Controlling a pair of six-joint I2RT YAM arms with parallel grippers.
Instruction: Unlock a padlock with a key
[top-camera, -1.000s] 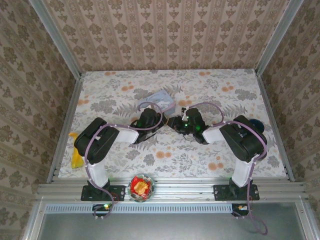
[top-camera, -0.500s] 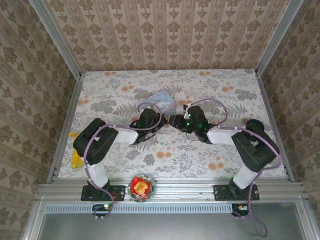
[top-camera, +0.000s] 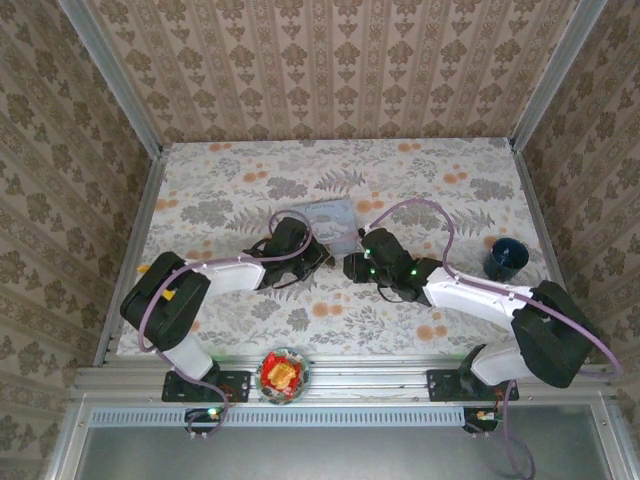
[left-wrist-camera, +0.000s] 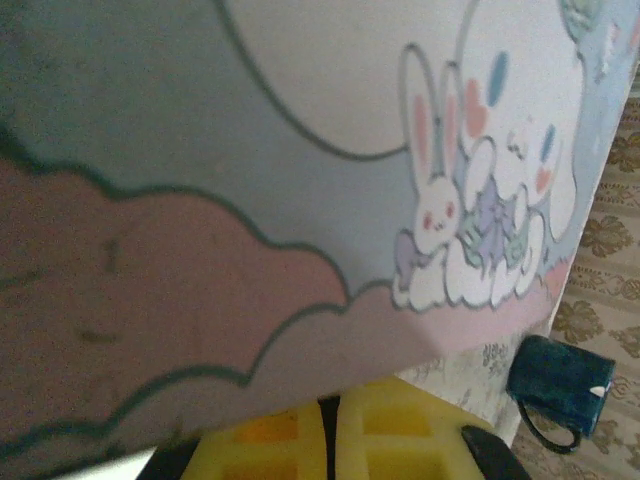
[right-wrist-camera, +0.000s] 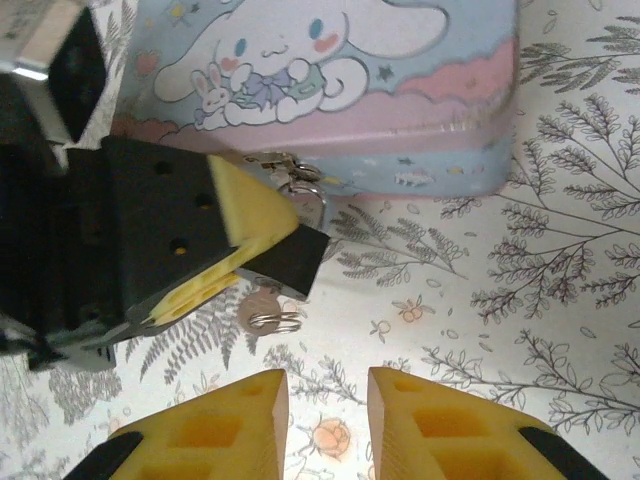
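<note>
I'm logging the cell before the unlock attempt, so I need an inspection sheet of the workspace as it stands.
Surface: floral tablecloth, flat, no spills seen.
Job's things: padlock at the clasp of the cartoon tin; what looks like the key, on a ring, just below it.
Clutter: blue cup at the right; bowl on the front rail.
Grippers: left gripper shut on the padlock; right gripper open, nothing between its fingers.
Cables: purple cables looped over both arms.
Surroundings: wallpapered walls, metal frame.

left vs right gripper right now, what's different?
The left gripper is shut on the padlock; the right gripper is open, holding nothing. The left gripper sits close beside the tin; the right gripper hovers further from it, over the tablecloth. Both are yellow-tipped.
</note>
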